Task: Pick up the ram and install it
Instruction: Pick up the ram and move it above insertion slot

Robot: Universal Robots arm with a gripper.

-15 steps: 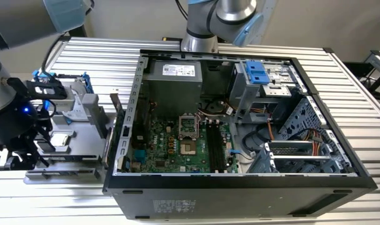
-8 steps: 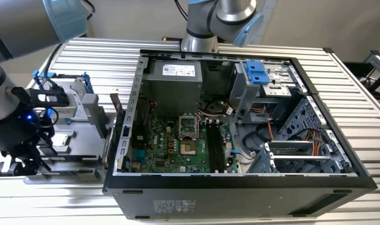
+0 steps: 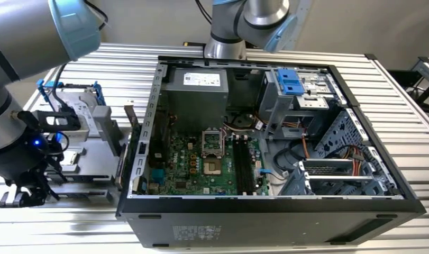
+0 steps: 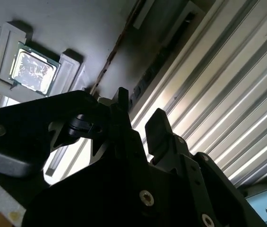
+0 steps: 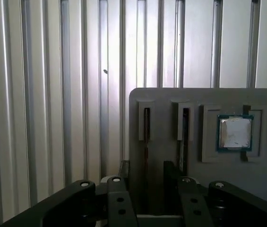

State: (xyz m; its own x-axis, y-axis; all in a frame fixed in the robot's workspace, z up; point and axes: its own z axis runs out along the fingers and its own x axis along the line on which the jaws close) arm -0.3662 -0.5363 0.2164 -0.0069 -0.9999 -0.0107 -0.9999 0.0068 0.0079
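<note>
Gripper (image 5: 147,183), fingers (image 5: 125,171) parted astride ram (image 5: 146,142) in tray (image 5: 164,97), apparently not touching

The table (image 3: 404,90) is silver, ribbed in long parallel stripes. The computer case (image 3: 271,222) is black and its circuit board (image 3: 189,172) is green, with a blue clip (image 3: 289,80) near the top. The arm (image 3: 17,37) is grey with pale-blue caps. In the first wrist view the gripper (image 5: 147,172) is black, the tray (image 5: 171,101) plain grey, and the processor (image 5: 235,132) silver, edged in green.
</note>
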